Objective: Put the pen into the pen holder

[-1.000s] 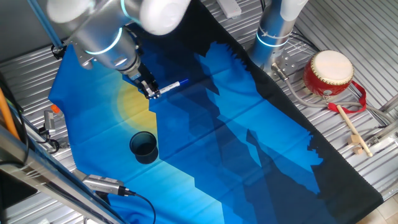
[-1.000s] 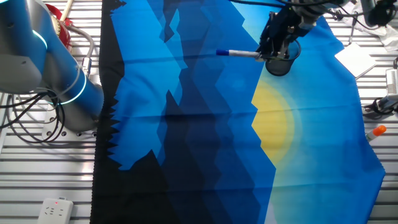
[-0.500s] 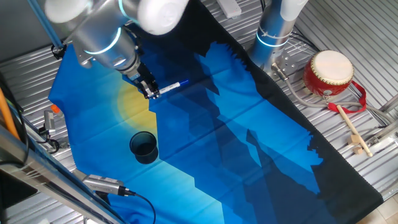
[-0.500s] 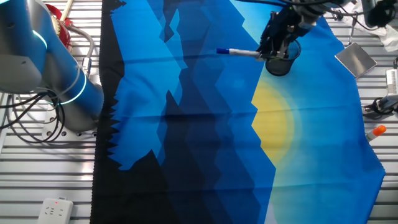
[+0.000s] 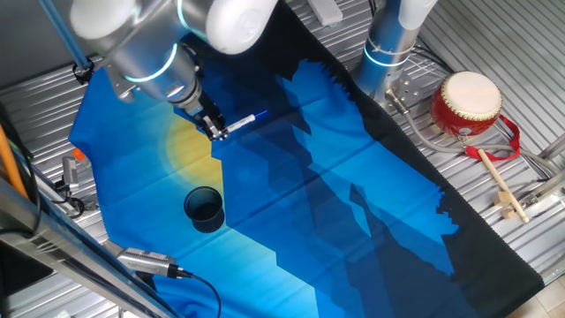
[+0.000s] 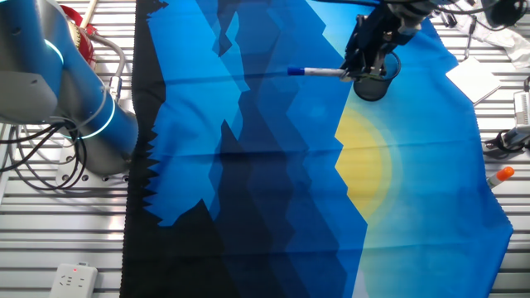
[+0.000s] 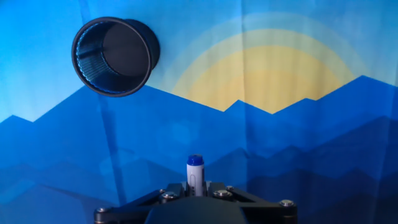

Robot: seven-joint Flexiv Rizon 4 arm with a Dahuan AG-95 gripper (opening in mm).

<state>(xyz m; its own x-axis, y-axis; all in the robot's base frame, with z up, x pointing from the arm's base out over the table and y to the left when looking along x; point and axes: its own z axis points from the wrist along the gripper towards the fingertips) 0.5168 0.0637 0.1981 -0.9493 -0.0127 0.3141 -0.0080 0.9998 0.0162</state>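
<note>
Hand view — gripper (image 7: 195,194) clamps the white, blue-tipped pen (image 7: 195,173), pen holder (image 7: 114,55) apart.

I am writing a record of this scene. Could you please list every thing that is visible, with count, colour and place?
pen: one, white with blue tip, held above the cloth
pen holder: one, dark, upright on the cloth
cloth: one, blue with yellow sun, covers the table
drum: one, red and cream, beside the cloth
drumstick: one, pale wood, by the drum
power strip: one, white, table corner
gripper: one, dark fingers shut on the pen
</note>
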